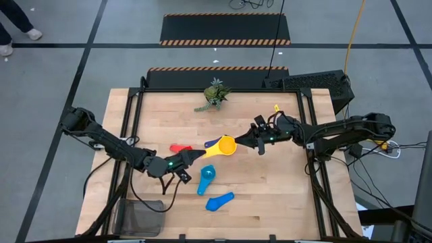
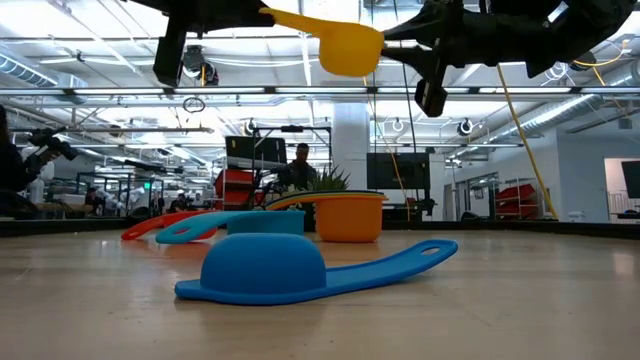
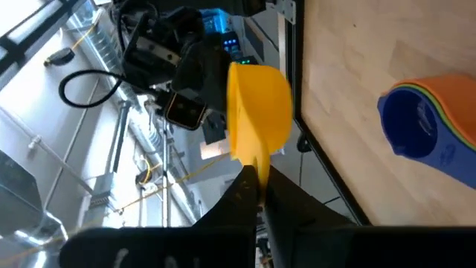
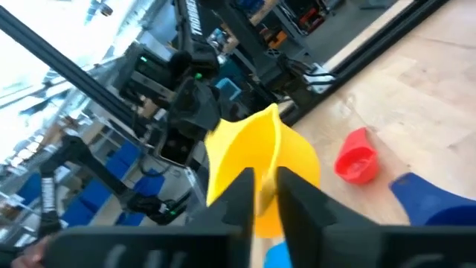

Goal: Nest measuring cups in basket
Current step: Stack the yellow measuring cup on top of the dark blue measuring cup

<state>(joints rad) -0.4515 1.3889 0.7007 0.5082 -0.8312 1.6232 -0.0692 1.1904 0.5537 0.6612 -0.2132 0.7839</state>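
Above the table's middle, the high view shows the yellow measuring cup (image 1: pixel 226 146) raised between the two arms, the left gripper (image 1: pixel 200 154) clamped on its handle and the right gripper (image 1: pixel 247 142) at its bowl, fingers a narrow gap apart around the rim as the right wrist view shows. The low view shows the cup off the wood, with the blue cup (image 2: pixel 300 268) lying upside down and an orange cup (image 2: pixel 348 214) behind. Only the high view shows the basket (image 1: pixel 140 217) at the table's near left corner.
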